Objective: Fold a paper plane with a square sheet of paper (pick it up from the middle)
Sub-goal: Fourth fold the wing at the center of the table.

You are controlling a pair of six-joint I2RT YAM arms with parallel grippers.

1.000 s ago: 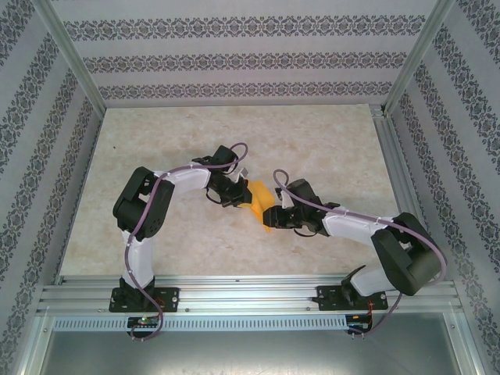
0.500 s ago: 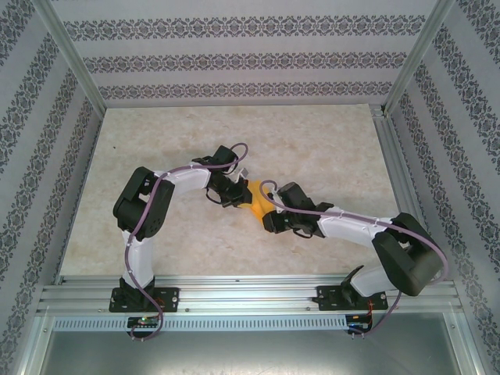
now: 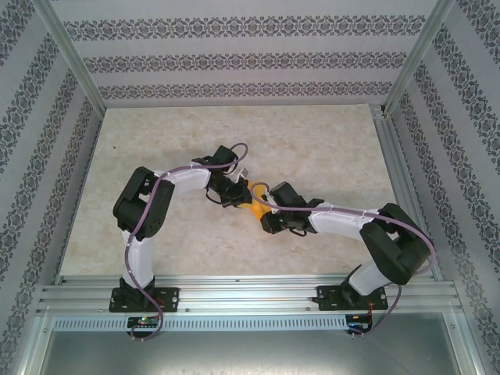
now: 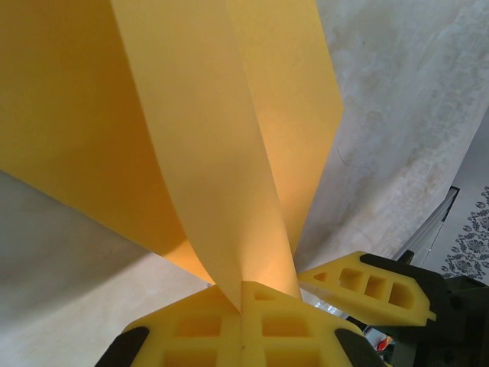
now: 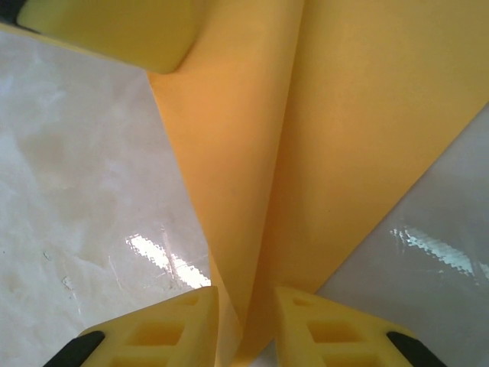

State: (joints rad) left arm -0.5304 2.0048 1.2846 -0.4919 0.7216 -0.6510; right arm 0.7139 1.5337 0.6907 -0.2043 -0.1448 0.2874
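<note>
From above, the left gripper (image 3: 237, 190) and the right gripper (image 3: 264, 212) meet over the middle of the table (image 3: 312, 141). The square sheet of paper (image 3: 251, 205) is between them and mostly covered by them.

In the left wrist view, the left gripper (image 4: 243, 294) is fully closed on the bottom edge of the sheet (image 4: 191, 138). The sheet rises from it in two leaves that open like a V. One finger (image 4: 367, 287) of the right gripper is just beside.

In the right wrist view, the right gripper (image 5: 246, 302) has its jaws a little apart, with the fold of the sheet (image 5: 344, 138) between them. They seem to touch it, but I cannot tell if they already press it.
</note>
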